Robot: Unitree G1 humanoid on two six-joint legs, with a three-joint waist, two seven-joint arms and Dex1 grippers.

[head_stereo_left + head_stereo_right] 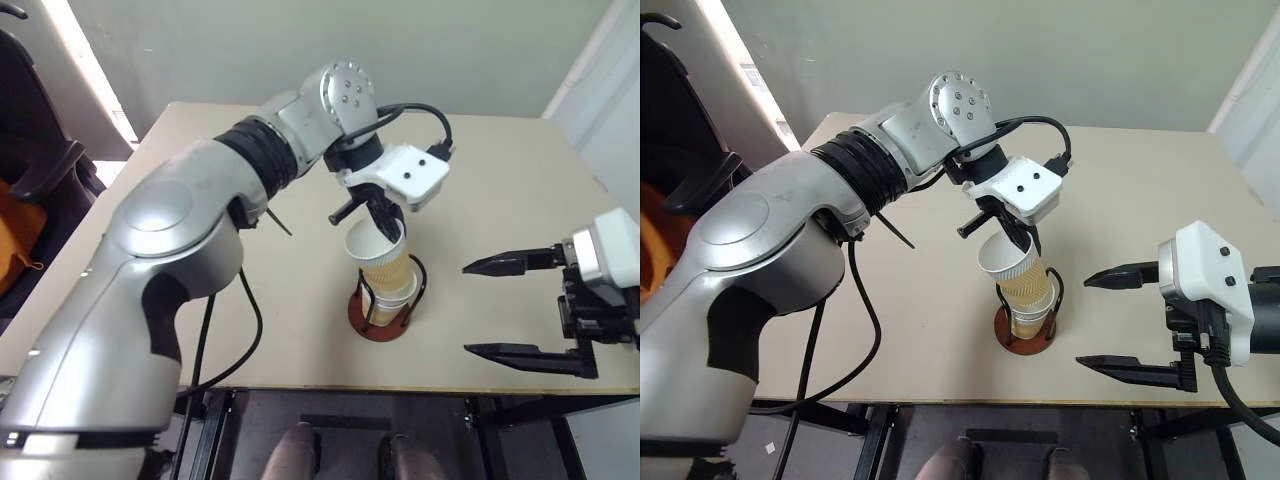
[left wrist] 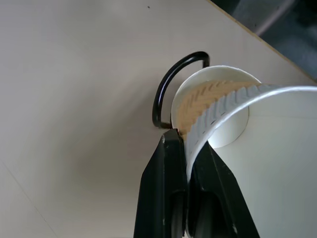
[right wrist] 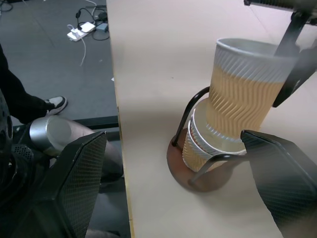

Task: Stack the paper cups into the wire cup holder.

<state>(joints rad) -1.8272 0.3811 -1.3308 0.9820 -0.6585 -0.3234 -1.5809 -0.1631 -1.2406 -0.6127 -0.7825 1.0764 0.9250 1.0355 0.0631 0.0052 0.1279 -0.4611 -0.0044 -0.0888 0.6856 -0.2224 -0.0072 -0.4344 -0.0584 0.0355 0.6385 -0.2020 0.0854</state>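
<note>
A tan paper cup (image 1: 385,262) with a white rim hangs tilted over the wire cup holder (image 1: 378,322), its bottom set into the cups below. My left gripper (image 1: 388,228) is shut on that cup's rim, one finger inside and one outside, as the left wrist view shows at the rim (image 2: 218,116). Two nested paper cups (image 3: 203,144) stand inside the holder's black wire loops (image 2: 168,84) on the reddish-brown base (image 3: 195,181). My right gripper (image 1: 466,308) is open to the right of the holder, pointing at it, with nothing between its fingers.
The holder stands near the front edge (image 1: 420,388) of a tan table (image 1: 500,180). A black chair with something orange (image 1: 20,215) is off the table's left side. Beyond the table edge are floor cables (image 3: 86,27) and a person's shoe (image 3: 57,102).
</note>
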